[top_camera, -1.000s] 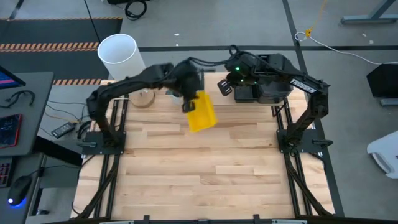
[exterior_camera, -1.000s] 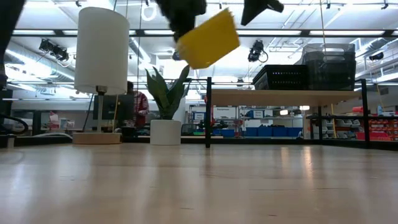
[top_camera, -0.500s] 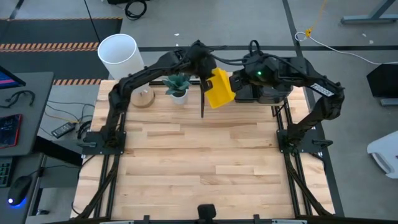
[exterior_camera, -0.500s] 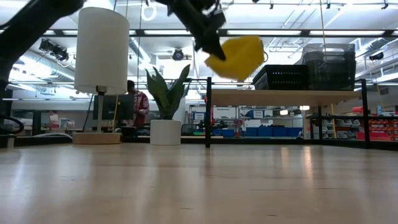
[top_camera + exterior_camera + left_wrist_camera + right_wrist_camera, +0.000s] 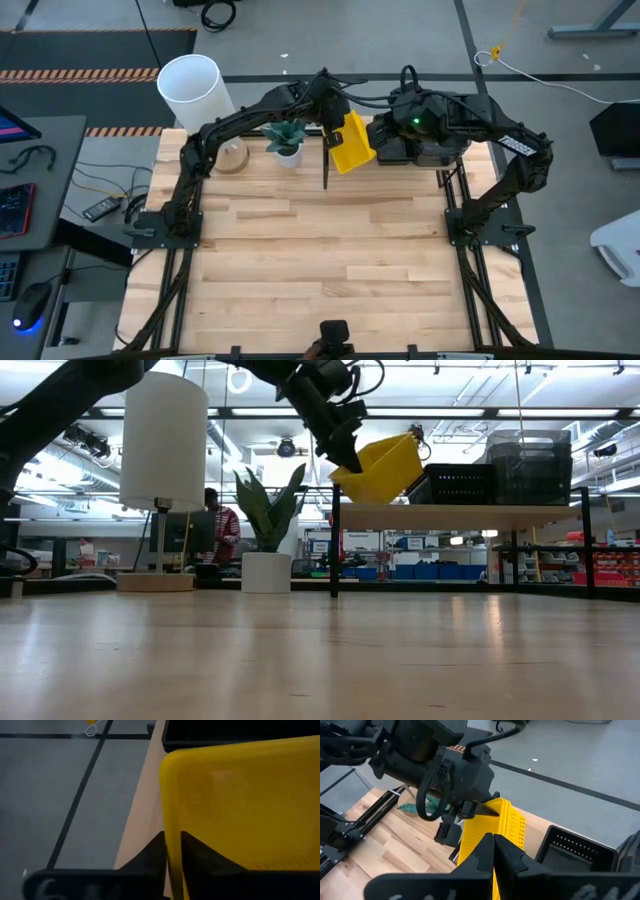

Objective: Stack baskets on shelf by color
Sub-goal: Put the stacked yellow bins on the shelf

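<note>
A yellow basket (image 5: 352,143) hangs tilted in the air at the table's far side, just above the left end of the shelf (image 5: 460,512). My left gripper (image 5: 335,125) is shut on its left side. My right gripper (image 5: 378,135) is at its right side and is shut on nothing, as the right wrist view (image 5: 493,837) shows. On the shelf stand a black mesh basket (image 5: 455,483) and stacked dark grey baskets (image 5: 530,465). The other yellow baskets are out of view. My left gripper pinches one wall of the yellow basket at its rim (image 5: 170,820), one finger (image 5: 200,865) inside the basket and one outside. It comes from the table's left, slanting down. The basket is lifted clear and tilted. My right gripper has nothing between its two fingers (image 5: 480,855). It comes from the table's right. The basket hangs from my left gripper, clear of the shelf.
A white lamp (image 5: 190,85) on a round wooden base (image 5: 230,157) and a potted plant (image 5: 285,135) stand at the far left. The shelf's black post (image 5: 335,540) is just below the basket. A person (image 5: 222,530) shows in the room beyond.
My left gripper has carried the yellow basket toward the table's far right, to the shelf's left end, and down a little. The basket has turned and tipped on the way. My right gripper has come to the basket's right side.
</note>
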{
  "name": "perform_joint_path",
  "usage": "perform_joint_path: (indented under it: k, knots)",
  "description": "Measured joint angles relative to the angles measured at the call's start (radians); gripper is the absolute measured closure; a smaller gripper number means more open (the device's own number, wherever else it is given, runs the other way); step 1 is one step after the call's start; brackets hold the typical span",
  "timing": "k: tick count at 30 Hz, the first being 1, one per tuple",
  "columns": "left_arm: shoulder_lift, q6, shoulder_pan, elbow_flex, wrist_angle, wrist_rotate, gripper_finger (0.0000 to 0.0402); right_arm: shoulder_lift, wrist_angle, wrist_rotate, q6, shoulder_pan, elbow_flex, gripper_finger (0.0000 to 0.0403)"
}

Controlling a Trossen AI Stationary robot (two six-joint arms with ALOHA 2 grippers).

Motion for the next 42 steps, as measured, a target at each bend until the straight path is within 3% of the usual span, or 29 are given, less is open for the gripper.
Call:
perform_joint_path:
  k: [9, 13, 21, 29, 31, 36, 42]
  knots:
    - [0.000, 0.000, -0.003, -0.001, 0.063, 0.000, 0.0212, 0.000, 0.047, 0.021, -0.037, -0.005, 0.000, 0.0396]
    - [-0.009, -0.030, -0.008, -0.001, 0.040, 0.030, 0.0183, 0.000, 0.038, 0.023, -0.038, -0.005, 0.000, 0.0396]
    - [-0.030, -0.069, -0.066, 0.074, -0.141, 0.191, 0.0216, 0.000, 0.037, 0.022, -0.066, -0.029, 0.000, 0.0396]
    - [0.017, -0.070, -0.121, 0.073, -0.107, 0.185, 0.0264, 0.000, 0.049, 0.012, -0.086, -0.051, 0.000, 0.0396]
    - [0.037, -0.068, -0.127, 0.073, -0.094, 0.162, 0.0274, 0.000, 0.052, 0.010, -0.088, -0.050, 0.000, 0.0396]
    - [0.089, -0.057, -0.121, 0.074, -0.069, -0.025, 0.0288, 0.000, 0.065, -0.005, -0.089, -0.050, 0.000, 0.0396]
    - [0.115, -0.047, -0.100, 0.075, -0.033, -0.098, 0.0290, -0.001, 0.076, -0.011, -0.089, -0.047, 0.000, 0.0396]
